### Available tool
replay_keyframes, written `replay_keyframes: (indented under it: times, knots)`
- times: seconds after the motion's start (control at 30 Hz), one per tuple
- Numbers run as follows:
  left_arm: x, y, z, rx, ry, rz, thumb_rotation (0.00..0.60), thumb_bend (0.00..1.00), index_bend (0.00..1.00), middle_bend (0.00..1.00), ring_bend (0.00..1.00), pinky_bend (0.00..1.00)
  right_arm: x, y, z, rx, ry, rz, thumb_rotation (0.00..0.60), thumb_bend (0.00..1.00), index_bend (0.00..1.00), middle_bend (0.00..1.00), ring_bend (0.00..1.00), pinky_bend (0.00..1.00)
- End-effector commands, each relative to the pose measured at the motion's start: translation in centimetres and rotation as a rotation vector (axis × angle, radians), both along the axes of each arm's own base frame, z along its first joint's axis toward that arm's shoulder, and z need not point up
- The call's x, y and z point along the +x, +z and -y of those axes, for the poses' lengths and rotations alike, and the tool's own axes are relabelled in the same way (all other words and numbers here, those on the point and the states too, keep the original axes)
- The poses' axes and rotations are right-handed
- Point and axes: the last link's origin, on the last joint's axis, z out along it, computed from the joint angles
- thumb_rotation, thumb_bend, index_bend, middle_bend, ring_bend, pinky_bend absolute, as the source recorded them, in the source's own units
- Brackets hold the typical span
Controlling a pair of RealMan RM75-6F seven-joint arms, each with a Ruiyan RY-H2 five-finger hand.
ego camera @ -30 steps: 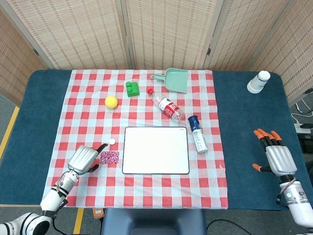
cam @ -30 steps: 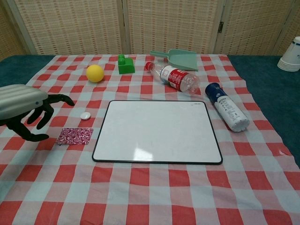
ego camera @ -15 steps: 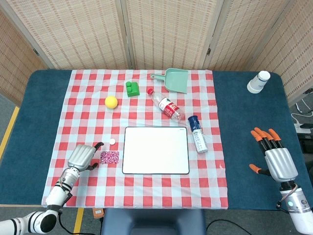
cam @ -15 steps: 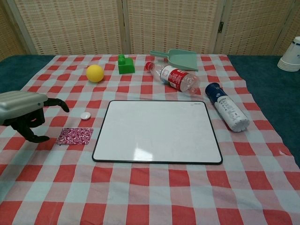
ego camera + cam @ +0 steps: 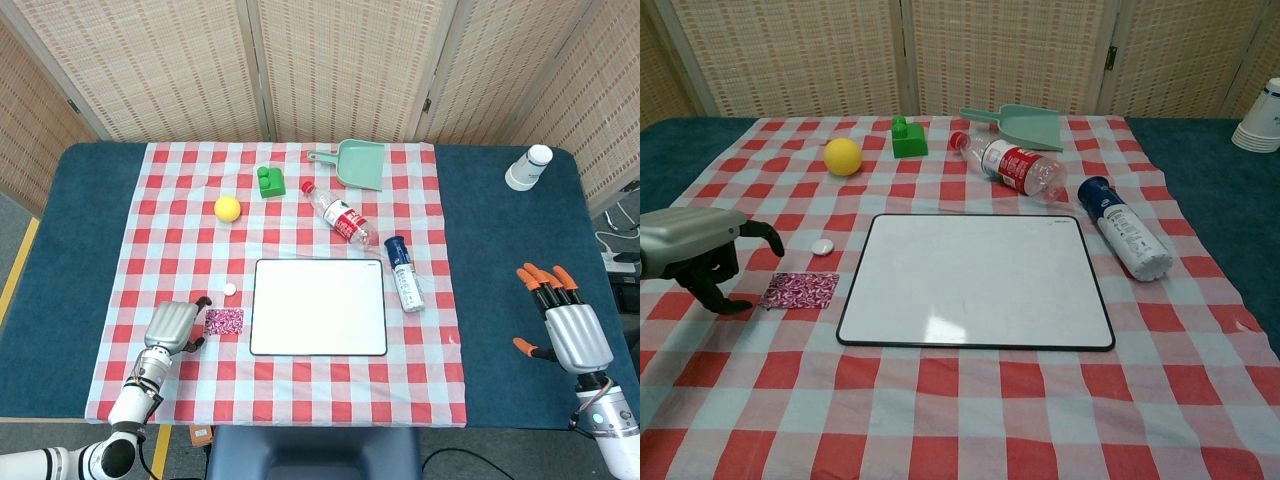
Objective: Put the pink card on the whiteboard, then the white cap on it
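Observation:
The pink patterned card (image 5: 224,321) (image 5: 800,290) lies flat on the checked cloth, just left of the whiteboard (image 5: 318,306) (image 5: 976,280). A small white cap (image 5: 230,289) (image 5: 822,246) sits on the cloth above the card. My left hand (image 5: 173,327) (image 5: 698,252) hovers close to the card's left edge, fingers curled downward and apart, holding nothing. Far off at the right, my right hand (image 5: 563,321) rests over the blue table with fingers spread; the chest view does not show it.
Behind the whiteboard lie a clear bottle with red label (image 5: 339,216), a blue-capped white bottle (image 5: 403,273), a green dustpan (image 5: 356,163), a green block (image 5: 269,181) and a yellow ball (image 5: 228,208). Stacked paper cups (image 5: 528,167) stand at the back right.
My left hand has dropped lower, its fingers curling down beside the card. The card and cap stay put; my right hand has risen a little.

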Motion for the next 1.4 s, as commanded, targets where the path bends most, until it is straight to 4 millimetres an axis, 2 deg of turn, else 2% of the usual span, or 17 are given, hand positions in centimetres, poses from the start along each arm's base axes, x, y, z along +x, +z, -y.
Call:
replay_keyframes:
  times: [0.03,0.3,1.4]
  knots:
    - [0.4,-0.4,-0.1,0.024,0.017,0.001,0.6,0.28,0.27,0.94,0.93,0.94,0.0,0.0,0.0,-0.002,-0.001,0.0,0.6,0.0,0.03,0.05,0.0,0.0]
    - [0.7,-0.6,-0.6,0.024,0.049,-0.017,0.6,0.28,0.27,0.94,0.93,0.94,0.0,0.1,0.0,-0.004,-0.003,-0.002,0.6,0.0,0.03,0.05,0.0,0.0]
    - [2.0,-2.8,0.5,0.046,0.047,0.073,0.6,0.28,0.32,0.97,0.95,0.94,-0.1,0.2,0.0,-0.009,-0.013,0.002,0.6,0.0,0.03,0.05,0.0,0.0]
